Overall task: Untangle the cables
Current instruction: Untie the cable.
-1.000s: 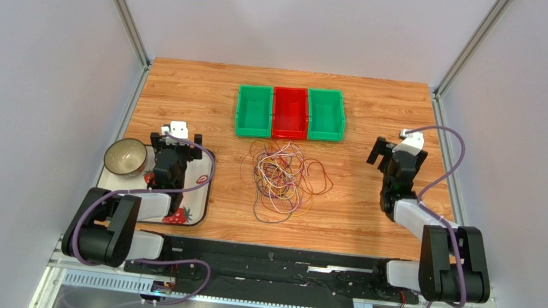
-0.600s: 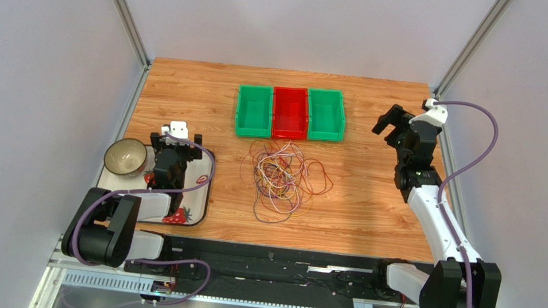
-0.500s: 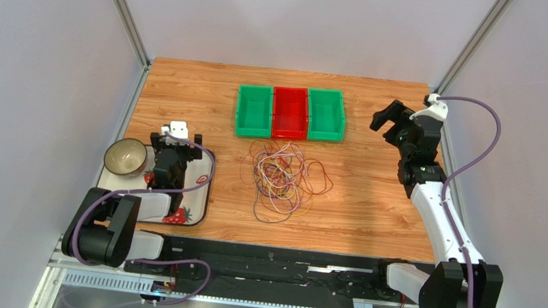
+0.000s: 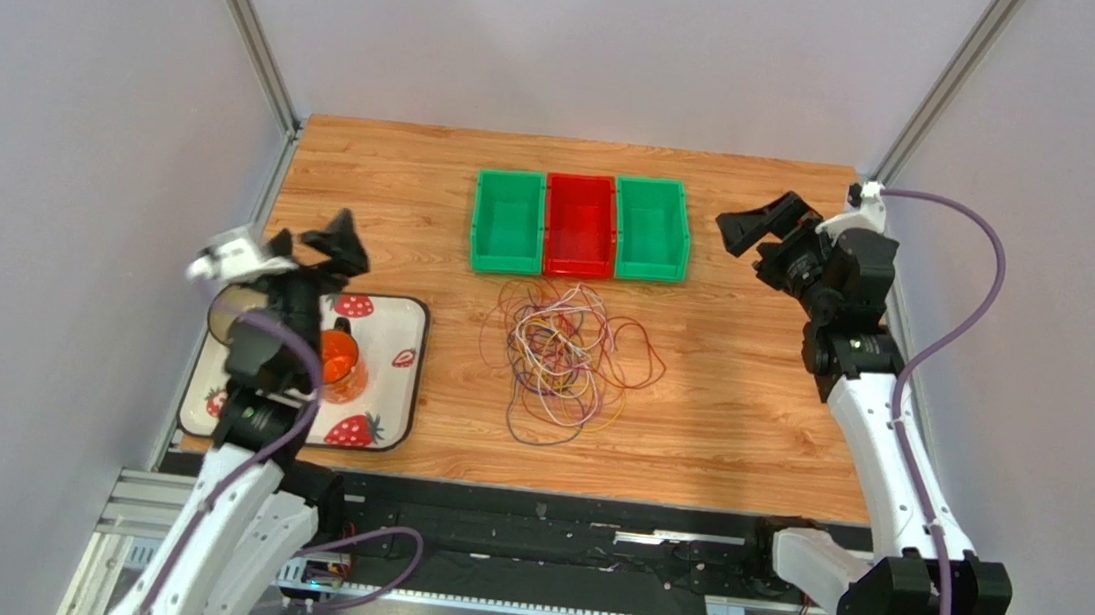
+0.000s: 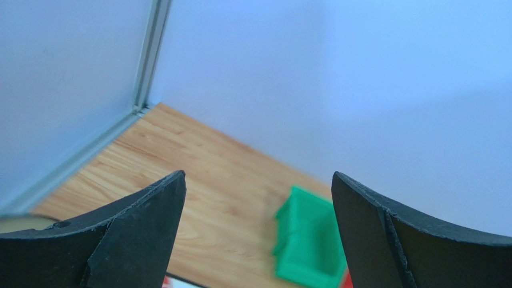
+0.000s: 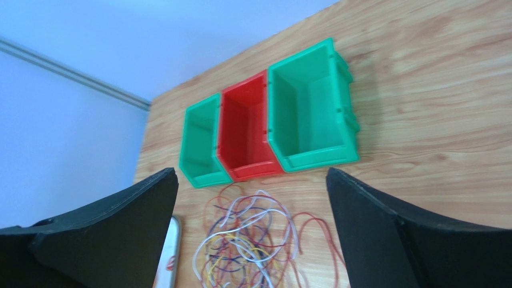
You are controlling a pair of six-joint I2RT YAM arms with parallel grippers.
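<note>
Top external view: the cables (image 4: 564, 362) lie tangled at the centre of the counter (image 4: 369, 185), with the bins (image 4: 581, 227) at their 12 o'clock. The left tool (image 5: 258, 174) at 9 o'clock and the right tool (image 6: 252, 171) at 2 o'clock hover wide open and empty. They stay well clear of the heap, neither reaching for a strand. No cable is yet separated.

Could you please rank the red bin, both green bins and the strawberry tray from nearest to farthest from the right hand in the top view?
1. The right green bin, just beside the right hand.
2. The red bin, mid-row.
3. The left green bin, at the row's far end.
4. The strawberry tray, at the near left.
</note>
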